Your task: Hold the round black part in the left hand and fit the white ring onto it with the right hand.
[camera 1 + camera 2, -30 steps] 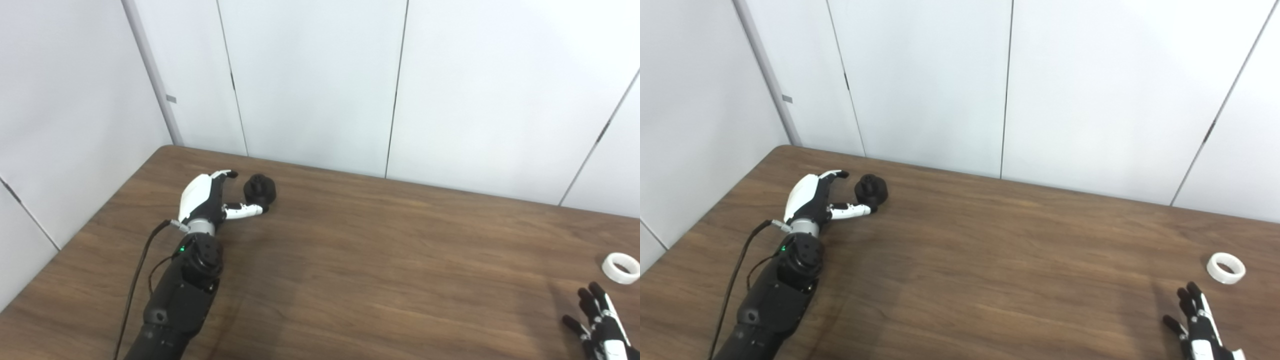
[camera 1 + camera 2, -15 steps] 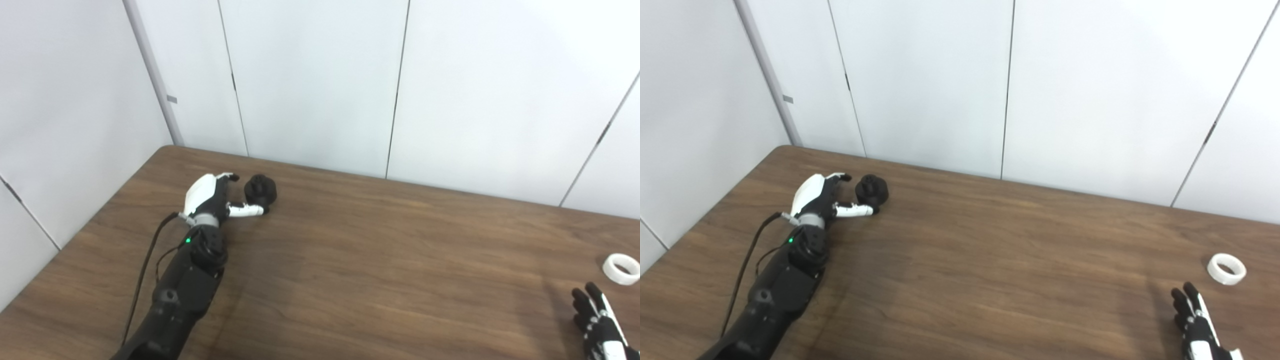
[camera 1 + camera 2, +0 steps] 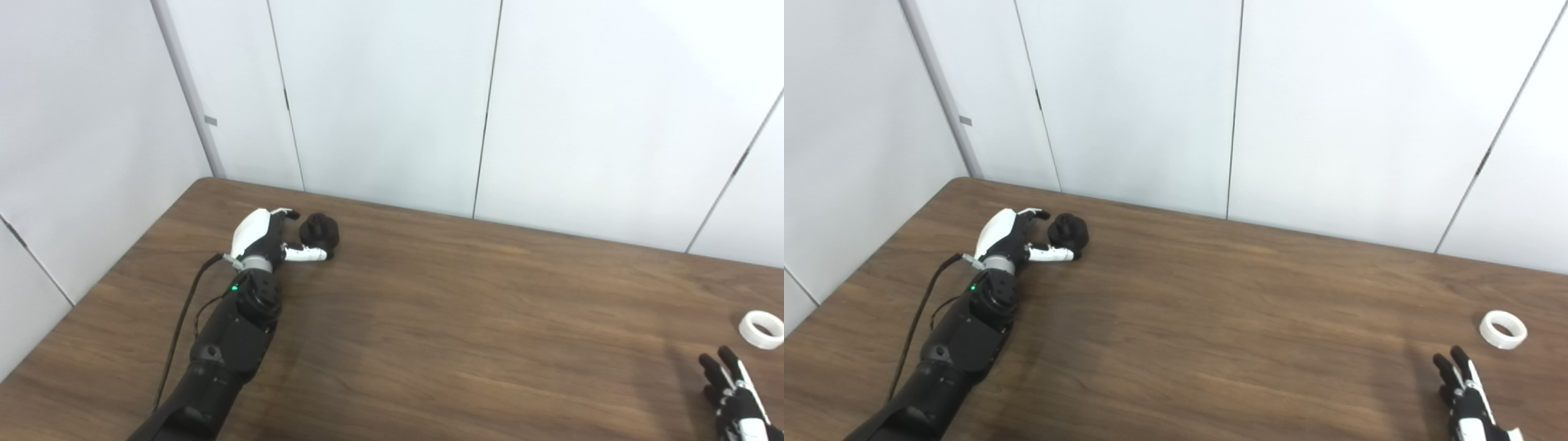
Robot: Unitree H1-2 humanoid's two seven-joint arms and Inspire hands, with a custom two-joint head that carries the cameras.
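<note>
On the counter (image 3: 429, 318), the left hand (image 3: 264, 236) cups the round black part (image 3: 320, 230), fingers apart and not yet clamped, readying a grasp, while far right of it the spread, empty right hand (image 3: 732, 398) waits near the white ring (image 3: 760, 329).

Black arm (image 3: 229, 343) — white-shelled robot hand (image 3: 263, 236).

A: Where is everything on the counter (image 3: 429, 318)?
B: The part (image 3: 319, 228) sits far left near the back, the left hand (image 3: 264, 236) just left of it. The ring (image 3: 760, 329) lies far right, the right hand (image 3: 734, 397) in front of it, apart.
</note>
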